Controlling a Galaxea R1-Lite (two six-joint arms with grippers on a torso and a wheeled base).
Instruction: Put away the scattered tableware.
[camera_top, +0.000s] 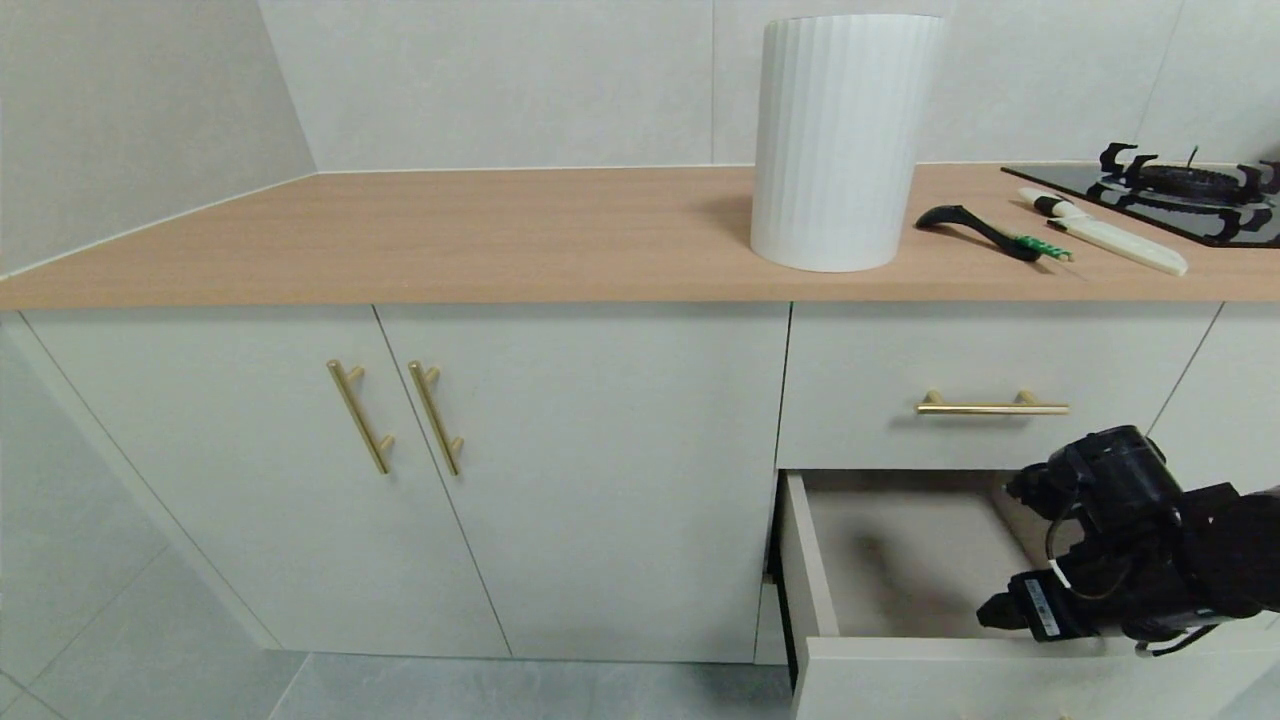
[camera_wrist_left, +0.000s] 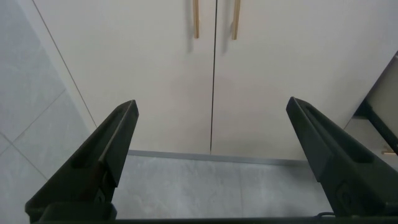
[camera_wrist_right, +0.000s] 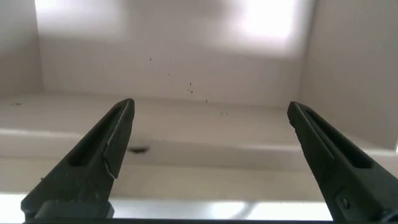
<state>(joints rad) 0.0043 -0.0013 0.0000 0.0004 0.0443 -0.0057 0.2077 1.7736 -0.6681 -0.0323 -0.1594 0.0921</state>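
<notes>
Right gripper: the right gripper (camera_wrist_right: 210, 106) hangs low over the open drawer (camera_top: 810, 560) at the near right, jaws spread wide with nothing between them.
Left gripper: the left gripper (camera_wrist_left: 211, 102) is just as wide apart and empty, facing the cabinet doors (camera_wrist_left: 211, 74) and the floor on the left.
Tableware: a black utensil (camera_top: 978, 230) with a green end and a white knife (camera_top: 1110, 238) lie on the countertop (camera_top: 450, 230) at the far right, between the white ribbed container (camera_top: 840, 140) and the hob (camera_top: 1190, 195). Neither is in the drawer yet.
Risk, the way up: the brass handle (camera_top: 992, 407) of the closed drawer above juts out behind the arm. A straight lift is likely to pass in front of it and the counter edge.
Risk, the pick: utensil and knife lie close beside each other, so wide jaws closing on one may push the other towards the hob.
Risk, the knife: it lies flat and thin, so the jaws may slide off it, or it may tilt and drop on the way down.
Risk, the drawer: a knock from the arm could push it partly shut.
</notes>
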